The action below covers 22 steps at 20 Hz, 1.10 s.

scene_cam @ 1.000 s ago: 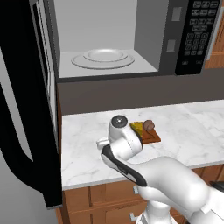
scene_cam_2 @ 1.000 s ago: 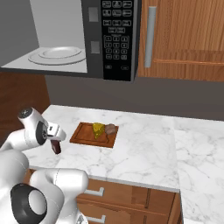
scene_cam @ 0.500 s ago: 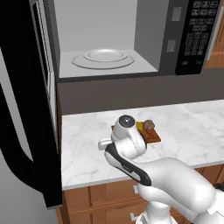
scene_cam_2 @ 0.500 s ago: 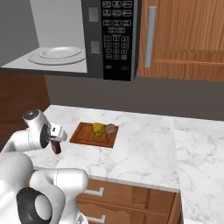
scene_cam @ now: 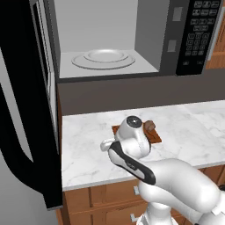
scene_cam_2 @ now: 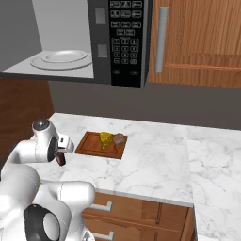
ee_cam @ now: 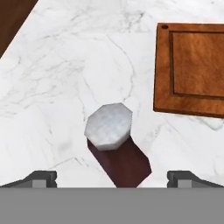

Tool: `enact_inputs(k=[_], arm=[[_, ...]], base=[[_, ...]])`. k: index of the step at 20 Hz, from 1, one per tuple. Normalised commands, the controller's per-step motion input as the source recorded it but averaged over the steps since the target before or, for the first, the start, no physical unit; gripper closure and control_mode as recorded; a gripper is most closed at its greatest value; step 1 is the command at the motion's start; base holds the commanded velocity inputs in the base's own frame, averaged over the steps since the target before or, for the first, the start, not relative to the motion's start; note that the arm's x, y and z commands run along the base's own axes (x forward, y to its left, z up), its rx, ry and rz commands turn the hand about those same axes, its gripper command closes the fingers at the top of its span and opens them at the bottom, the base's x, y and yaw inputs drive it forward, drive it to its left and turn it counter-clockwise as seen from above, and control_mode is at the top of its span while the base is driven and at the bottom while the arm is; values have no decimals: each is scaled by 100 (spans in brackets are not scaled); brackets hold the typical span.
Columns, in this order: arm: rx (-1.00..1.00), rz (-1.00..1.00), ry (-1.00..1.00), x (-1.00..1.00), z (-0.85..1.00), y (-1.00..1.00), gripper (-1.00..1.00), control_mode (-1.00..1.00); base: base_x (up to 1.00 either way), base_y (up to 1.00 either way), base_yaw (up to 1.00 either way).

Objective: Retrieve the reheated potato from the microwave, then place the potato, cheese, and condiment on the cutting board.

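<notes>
Left base view: microwave (scene_cam: 105,39) door hangs open, only a plate on the turntable; the arm's wrist has swung right and lower since a second ago, now covering most of the cutting board (scene_cam: 154,137), with the potato (scene_cam: 150,125) poking out behind it on the board. Right base view: potato (scene_cam_2: 119,139) and cheese (scene_cam_2: 106,139) sit touching on the cutting board (scene_cam_2: 89,146); the gripper (scene_cam_2: 60,158) has dropped a bit toward the marble counter (scene_cam_2: 155,164), left of the board, with a dark shape at it, likely the condiment. Hand view: condiment (ee_cam: 114,142) upright on the counter, pale cap straight below the camera, board corner (ee_cam: 192,70) just beside it; gripper (ee_cam: 112,176) fingers spread wide either side of the bottle, nothing gripped. Means: potato and cheese look done, the bottle is the last item, and the hand is lining up to grab it.
</notes>
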Motion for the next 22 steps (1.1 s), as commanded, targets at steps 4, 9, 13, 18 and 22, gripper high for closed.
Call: enact_inputs(k=[4, 9, 13, 18, 22], arm=[[2, 9, 0, 0, -4, 0, -100, -100], [2, 10, 0, 3, -3, 0, -100, -100], [1, 10, 0, 2, -3, -1, -100, -100], [1, 10, 0, 0, -8, -1, -100, -100], [1, 9, 0, 5, -11, 0, -100, -100]], base=[[0, 0, 0], [0, 0, 0], [0, 0, 0], [0, 0, 0], [0, 0, 0]])
